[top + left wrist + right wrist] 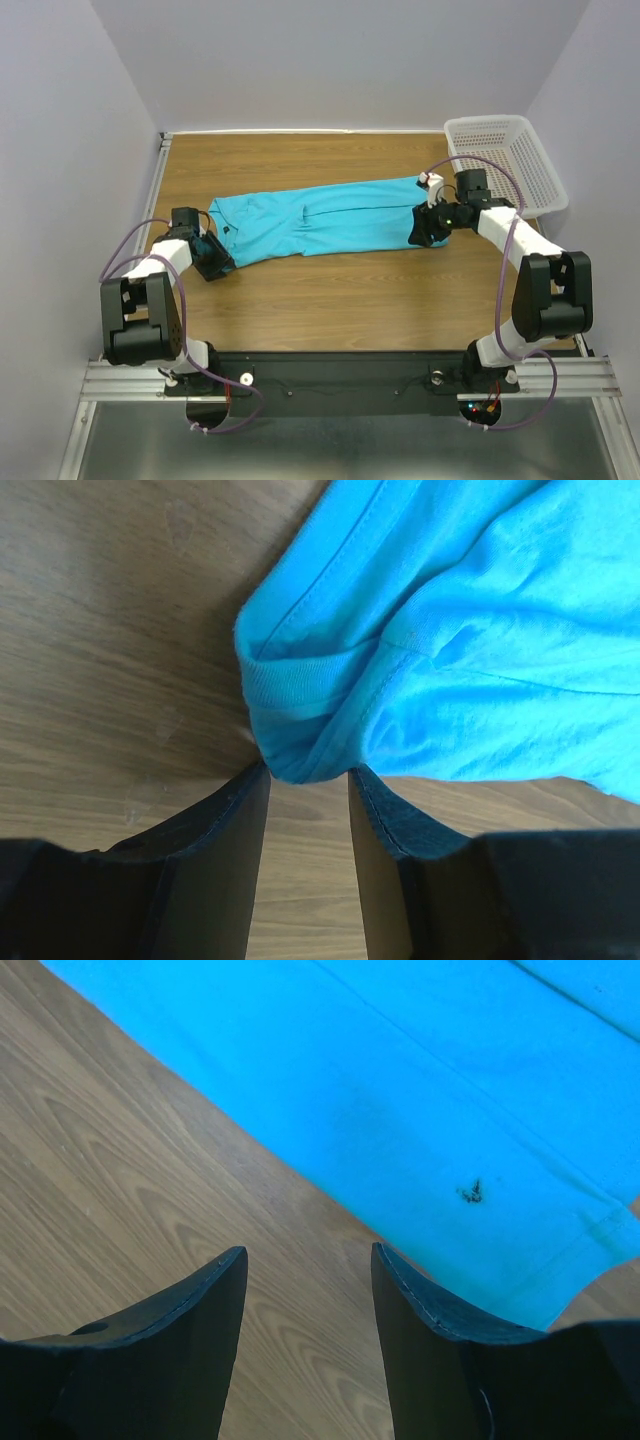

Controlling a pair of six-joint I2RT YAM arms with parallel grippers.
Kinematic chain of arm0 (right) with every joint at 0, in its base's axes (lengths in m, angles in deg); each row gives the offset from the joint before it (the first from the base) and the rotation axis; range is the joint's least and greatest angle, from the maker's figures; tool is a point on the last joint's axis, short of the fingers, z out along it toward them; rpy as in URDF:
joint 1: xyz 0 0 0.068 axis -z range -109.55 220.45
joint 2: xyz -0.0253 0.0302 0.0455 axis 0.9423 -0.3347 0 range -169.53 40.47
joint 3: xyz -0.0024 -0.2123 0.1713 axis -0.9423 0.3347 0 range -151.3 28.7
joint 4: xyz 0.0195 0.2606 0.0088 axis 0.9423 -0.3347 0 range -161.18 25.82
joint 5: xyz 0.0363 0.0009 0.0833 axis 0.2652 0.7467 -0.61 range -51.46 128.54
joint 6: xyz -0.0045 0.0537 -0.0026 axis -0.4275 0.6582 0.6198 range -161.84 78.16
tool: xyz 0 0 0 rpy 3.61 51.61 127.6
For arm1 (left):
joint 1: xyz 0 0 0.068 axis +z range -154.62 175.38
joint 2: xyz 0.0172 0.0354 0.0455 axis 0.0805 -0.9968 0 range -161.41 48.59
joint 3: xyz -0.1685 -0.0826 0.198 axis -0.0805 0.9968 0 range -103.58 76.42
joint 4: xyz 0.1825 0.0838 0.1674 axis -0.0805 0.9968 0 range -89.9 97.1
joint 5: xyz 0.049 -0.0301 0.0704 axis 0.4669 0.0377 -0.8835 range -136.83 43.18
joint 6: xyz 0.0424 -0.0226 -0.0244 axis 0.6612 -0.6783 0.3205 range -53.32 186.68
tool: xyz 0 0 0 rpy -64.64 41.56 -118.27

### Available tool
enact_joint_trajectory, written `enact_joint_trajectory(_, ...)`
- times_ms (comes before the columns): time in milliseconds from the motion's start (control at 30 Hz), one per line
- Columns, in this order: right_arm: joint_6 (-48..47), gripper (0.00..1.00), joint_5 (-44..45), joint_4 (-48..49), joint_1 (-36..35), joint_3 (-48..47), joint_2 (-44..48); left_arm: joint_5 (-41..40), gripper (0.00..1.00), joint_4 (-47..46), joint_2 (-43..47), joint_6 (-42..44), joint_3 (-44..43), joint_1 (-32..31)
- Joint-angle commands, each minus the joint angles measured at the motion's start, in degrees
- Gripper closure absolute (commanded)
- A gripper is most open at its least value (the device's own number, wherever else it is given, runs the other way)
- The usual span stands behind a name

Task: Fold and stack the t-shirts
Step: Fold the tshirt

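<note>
Shirt: plain turquoise-blue cotton t-shirt lies lengthwise across the brown wooden bench, between the arms.
Left tool: left tool is partly open, a bunched ribbed edge at its mouth, unclamped.
Right tool: right tool is partly open and empty, over bare wood beside the hem.
Risk: the left may pinch one layer only, and the right may miss the hem, skewing the fold.
</note>
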Motion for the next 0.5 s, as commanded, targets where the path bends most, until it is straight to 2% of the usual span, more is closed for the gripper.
enact_joint_trajectory(0, -0.71, 0.42, -1.84, 1.35, 0.87, -0.22, 1.69, -1.37, 0.51, -1.23, -2.68, 0.71, -2.09, -0.07)
enact_joint_trajectory(200, -1.76, 0.42, -2.28, 1.09, 0.96, 0.57, 2.57, -4.98, 0.55, -1.76, -4.35, 0.8, -2.62, 0.02)
enact_joint_trajectory(233, -2.11, 0.41, -2.11, 1.09, 1.05, 0.84, 2.75, -5.15, 0.64, -1.41, -4.35, 1.32, -2.8, 0.02)
enact_joint_trajectory(333, -3.78, 0.41, 0.43, 0.74, 1.14, 1.19, 3.36, -5.59, 0.82, -0.62, -3.3, 2.47, -3.24, -0.07)
enact_joint_trajectory(467, -8.33, 0.4, 6.48, -1.63, 1.4, 0.31, 1.7, -6.82, 0.86, 0.87, -1.81, 4.57, -3.68, 0.11)
